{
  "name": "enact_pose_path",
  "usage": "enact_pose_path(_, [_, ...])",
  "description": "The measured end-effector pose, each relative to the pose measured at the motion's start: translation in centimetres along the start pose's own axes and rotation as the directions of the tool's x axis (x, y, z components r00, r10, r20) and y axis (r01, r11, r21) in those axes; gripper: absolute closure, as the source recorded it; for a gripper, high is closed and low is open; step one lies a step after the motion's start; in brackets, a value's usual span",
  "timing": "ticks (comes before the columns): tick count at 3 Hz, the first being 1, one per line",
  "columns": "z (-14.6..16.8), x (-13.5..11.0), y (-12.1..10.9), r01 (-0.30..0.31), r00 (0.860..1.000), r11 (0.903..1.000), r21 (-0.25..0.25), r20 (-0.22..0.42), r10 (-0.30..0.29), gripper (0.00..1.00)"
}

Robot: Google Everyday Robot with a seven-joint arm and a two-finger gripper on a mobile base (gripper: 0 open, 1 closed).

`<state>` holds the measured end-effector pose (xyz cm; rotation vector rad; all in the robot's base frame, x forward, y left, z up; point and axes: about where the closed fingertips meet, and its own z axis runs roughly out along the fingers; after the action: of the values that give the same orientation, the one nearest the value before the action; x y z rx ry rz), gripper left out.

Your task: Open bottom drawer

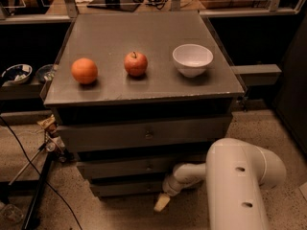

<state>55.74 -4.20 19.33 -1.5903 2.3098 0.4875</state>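
Speckled floor (120,214) under cabinet (144,32): bottom drawer (124,188), shut, lowest front; gripper (162,201) just before it near the floor, fully open; approach step seemingly in hand, next needing a hold for a straight outward pull.

Bulky white rounded arm (232,188), two dark oval holes; slim white forearm (190,172); tan-tipped gripper (161,203) down by floor (120,213)

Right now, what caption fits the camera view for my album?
Robot's tool hangs low by the bottom drawer, below a cabinet top holding orange, apple and bowl.
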Motion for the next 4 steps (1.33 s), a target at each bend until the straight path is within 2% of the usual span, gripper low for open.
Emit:
enact_pose_path(1, [-1.1,1.6,1.0,-0.008,0.999,0.9986,-0.052,-0.033,0.006,0.0])
enact_pose_path(2, [-4.4,2.3,3.4,-0.07,0.997,0.9931,-0.094,-0.017,0.069,0.0])
enact_pose_path(3, [-8.0,3.8,6.3,-0.115,0.993,0.9865,-0.116,-0.007,0.115,0.0])
enact_pose_path(4, [-7.9,3.9,6.5,-0.115,0.993,0.9868,-0.114,-0.01,0.115,0.0])
